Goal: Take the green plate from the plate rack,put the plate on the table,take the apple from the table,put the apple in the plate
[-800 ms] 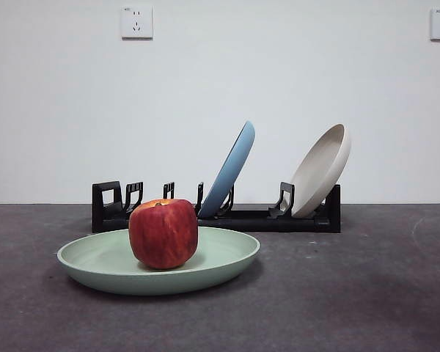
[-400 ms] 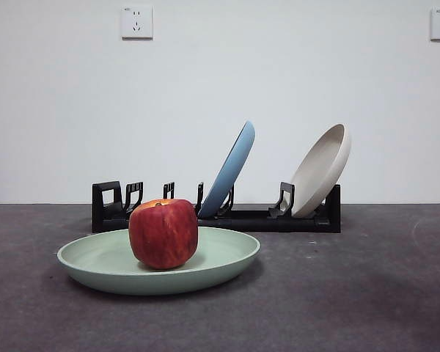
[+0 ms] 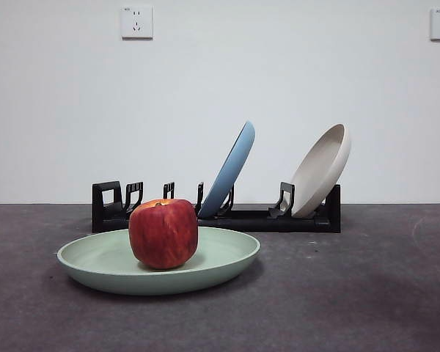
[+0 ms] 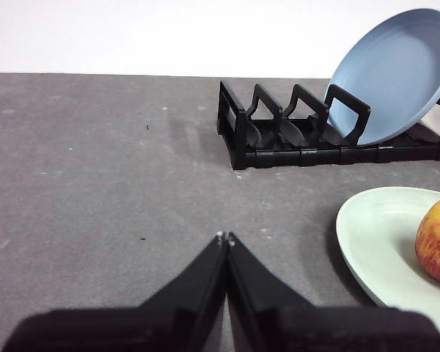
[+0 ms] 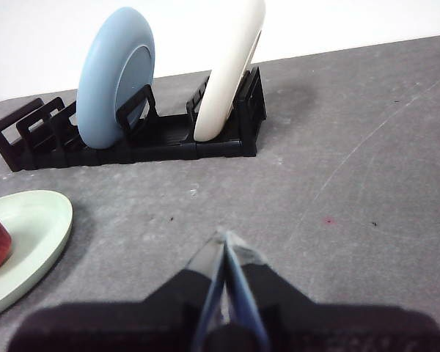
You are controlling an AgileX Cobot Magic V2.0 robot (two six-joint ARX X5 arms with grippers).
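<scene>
Nothing differs from the frames a second and half a second ago: the apple (image 3: 163,233) still sits upright in the green plate (image 3: 220,258), which lies flat on the desk (image 3: 352,293) just in front of the plate rack (image 3: 264,218). The rack holds the light blue plate (image 3: 231,167) and the beige plate (image 3: 324,167), both leaning in their slots. The left gripper (image 4: 225,236) and the right gripper (image 5: 224,236) hang over bare desk on either side of the green plate, each with its fingers pressed together and holding nothing.
</scene>
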